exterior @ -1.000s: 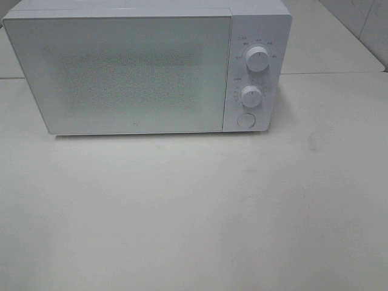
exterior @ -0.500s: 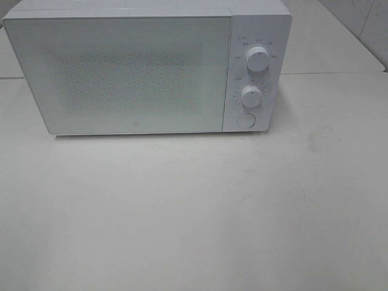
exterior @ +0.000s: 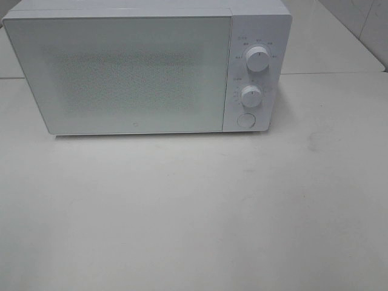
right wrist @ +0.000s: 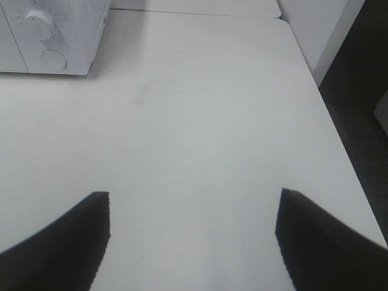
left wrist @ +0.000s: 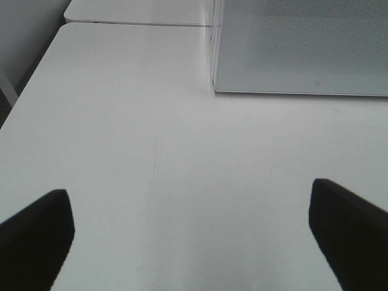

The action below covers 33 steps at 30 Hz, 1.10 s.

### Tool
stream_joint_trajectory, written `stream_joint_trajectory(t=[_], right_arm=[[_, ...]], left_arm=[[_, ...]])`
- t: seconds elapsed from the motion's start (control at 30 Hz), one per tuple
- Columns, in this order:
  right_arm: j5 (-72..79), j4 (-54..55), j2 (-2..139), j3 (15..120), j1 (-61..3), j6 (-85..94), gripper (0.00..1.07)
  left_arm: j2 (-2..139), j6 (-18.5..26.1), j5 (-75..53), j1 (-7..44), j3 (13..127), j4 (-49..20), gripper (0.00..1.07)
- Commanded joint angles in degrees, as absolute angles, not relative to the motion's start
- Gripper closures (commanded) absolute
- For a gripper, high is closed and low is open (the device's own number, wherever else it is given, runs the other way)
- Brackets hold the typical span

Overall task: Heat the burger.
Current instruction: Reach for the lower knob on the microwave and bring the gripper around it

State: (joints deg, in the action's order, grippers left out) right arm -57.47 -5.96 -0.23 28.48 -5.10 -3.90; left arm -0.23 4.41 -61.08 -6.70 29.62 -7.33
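Both the left pincer (left wrist: 188, 203) and right pincer (right wrist: 193, 197) hang wide open, holding nothing, above the desk (exterior: 194, 212). No burger shows near either; ahead of them the microwave (exterior: 133, 73) is shut, so progress cannot be judged.

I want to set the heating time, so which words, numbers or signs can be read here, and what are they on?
No text here is readable.
Markings around the upper dial of the microwave: too small and blurred to read.
Markings around the lower dial: too small and blurred to read.
Small mark low on the door: perhaps a logo, too small to read.
Round button: no label can be made out.
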Motion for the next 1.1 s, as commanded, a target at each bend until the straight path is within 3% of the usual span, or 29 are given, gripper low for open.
stream_joint_trajectory(t=[0.03,1.1], right_arm=[[-56.6,-4.9,-1.5,29.3,-4.9,-4.6,0.32],[-21.5,-3.6,31.2,27.9,-4.9,-4.6,0.32]], left_arm=[[-1.7,4.1,-61.2,-6.9,29.6,-7.4,0.09],[-1.7,4.1,-61.2,-6.9,29.6,-7.4,0.09]])
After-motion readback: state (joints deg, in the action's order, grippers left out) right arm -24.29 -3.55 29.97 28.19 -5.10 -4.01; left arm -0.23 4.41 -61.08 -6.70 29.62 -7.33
